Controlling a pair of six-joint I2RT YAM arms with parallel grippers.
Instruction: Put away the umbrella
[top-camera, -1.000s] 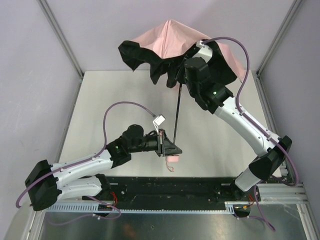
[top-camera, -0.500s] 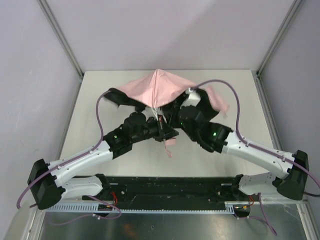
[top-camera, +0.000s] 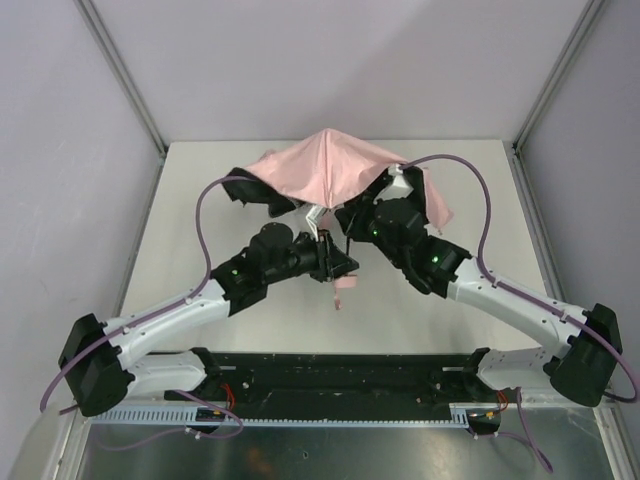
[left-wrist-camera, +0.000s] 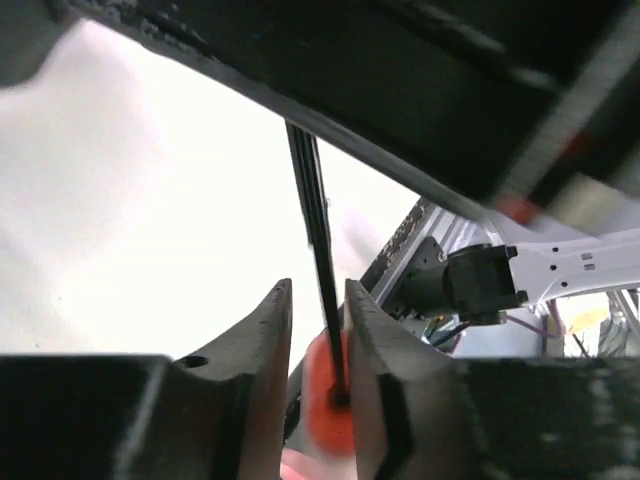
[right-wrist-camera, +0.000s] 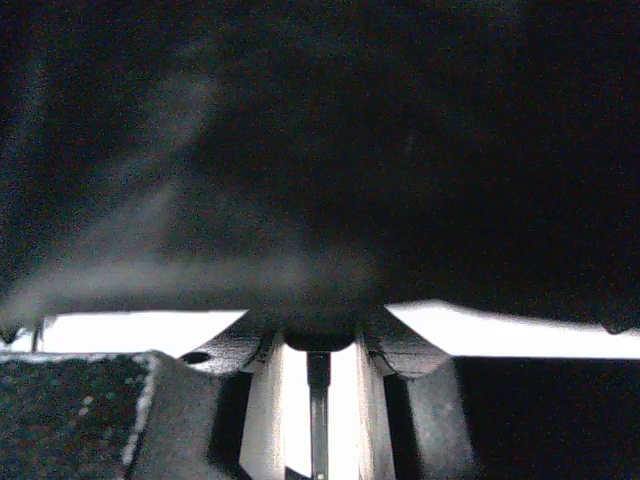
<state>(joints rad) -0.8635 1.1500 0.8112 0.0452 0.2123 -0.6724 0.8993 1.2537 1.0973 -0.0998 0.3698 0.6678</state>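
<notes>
Pale pink fabric folding umbrella (top-camera: 325, 170): canopy lowered from high beyond the white table's (top-camera: 180, 170) far edge to over its middle; black shaft (left-wrist-camera: 313, 220) shortened. Right gripper (right-wrist-camera: 312, 345): drawn down beside left gripper (left-wrist-camera: 318, 290), which shifted toward that edge.

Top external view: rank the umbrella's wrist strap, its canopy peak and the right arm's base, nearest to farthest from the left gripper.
Measured from the left gripper in the top external view:
1. Umbrella's wrist strap: right beside the jaws, on the near-edge side.
2. Canopy peak: beyond the gripper, toward the far wall.
3. Right arm's base: far off at the near right corner.
</notes>
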